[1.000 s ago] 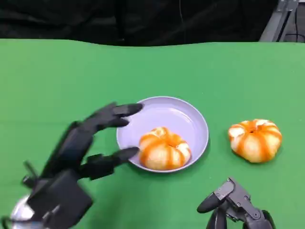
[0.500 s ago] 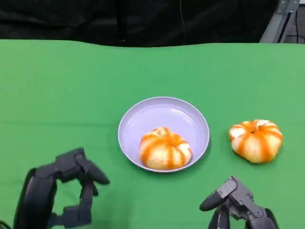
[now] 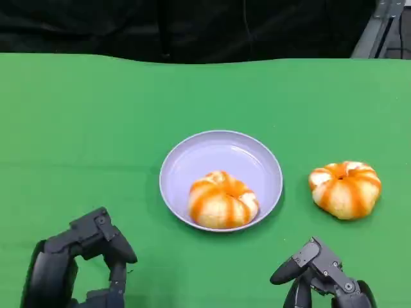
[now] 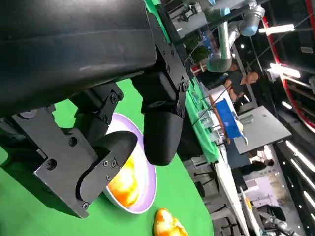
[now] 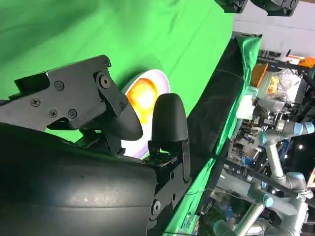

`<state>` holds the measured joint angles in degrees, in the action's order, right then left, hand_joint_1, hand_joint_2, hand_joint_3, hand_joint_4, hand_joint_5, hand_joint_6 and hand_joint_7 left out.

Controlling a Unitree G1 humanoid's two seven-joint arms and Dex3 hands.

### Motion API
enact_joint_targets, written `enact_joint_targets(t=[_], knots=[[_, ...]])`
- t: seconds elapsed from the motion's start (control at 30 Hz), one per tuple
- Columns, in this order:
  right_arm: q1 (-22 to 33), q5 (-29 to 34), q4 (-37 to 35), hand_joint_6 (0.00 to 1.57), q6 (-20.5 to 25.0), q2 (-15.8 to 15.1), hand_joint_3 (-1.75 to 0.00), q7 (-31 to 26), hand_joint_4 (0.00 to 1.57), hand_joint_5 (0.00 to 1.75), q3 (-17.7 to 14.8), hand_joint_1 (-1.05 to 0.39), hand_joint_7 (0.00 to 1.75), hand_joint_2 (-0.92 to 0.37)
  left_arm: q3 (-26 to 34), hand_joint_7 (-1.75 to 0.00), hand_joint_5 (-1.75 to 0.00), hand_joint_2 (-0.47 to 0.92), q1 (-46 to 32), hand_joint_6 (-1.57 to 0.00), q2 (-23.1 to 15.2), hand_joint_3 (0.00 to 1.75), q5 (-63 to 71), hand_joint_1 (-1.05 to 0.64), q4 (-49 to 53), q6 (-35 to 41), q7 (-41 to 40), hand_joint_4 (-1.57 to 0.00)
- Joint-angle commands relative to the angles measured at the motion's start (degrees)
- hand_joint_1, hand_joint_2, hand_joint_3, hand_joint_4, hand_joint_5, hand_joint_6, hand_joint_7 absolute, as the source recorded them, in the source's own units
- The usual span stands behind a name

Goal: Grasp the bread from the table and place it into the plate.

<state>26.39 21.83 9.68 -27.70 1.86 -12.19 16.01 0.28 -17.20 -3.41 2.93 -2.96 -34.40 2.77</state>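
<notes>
A lilac plate sits mid-table with one orange-striped bread bun lying in its near half. A second bun lies on the green cloth to the plate's right. My left hand hangs low at the near left, well short of the plate, with its fingers curled in on nothing. My right hand is at the near right, below the loose bun, fingers apart and holding nothing. The left wrist view shows the left hand, the plate, its bun and the loose bun. In the right wrist view the plate and bun lie beyond the right hand.
Green cloth covers the table, with open cloth to the left of and behind the plate. A dark backdrop runs along the far edge. People and lab equipment stand beyond the table in the left wrist view.
My left hand has drawn back from the plate's left rim towards the near left corner, and its fingers have curled in. The buns, plate and right hand have stayed put.
</notes>
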Motion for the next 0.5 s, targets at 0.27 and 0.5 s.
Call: enact_joint_targets(t=[0.27, 0.5], knots=[[0.3, -0.9, -0.3, 0.36, -1.0, -0.1, -1.32, -0.5, 0.68, 1.75, 0.1, -0.07, 1.75, -0.77, 0.2, -1.58, -1.74, 0.30, -0.8, -0.79, -0.3, 1.52, 0.0, -0.13, -0.2, -0.2, 0.0, -0.85], [0.4, 0.0, 0.0, 0.36, -1.1, -0.8, -1.30, -0.9, 0.67, 1.75, -1.0, -0.08, 1.75, -0.76, -0.7, -1.59, -1.75, 0.26, -0.8, -0.80, 0.2, 1.58, 0.6, -0.16, 0.0, -0.5, -0.1, -0.87]])
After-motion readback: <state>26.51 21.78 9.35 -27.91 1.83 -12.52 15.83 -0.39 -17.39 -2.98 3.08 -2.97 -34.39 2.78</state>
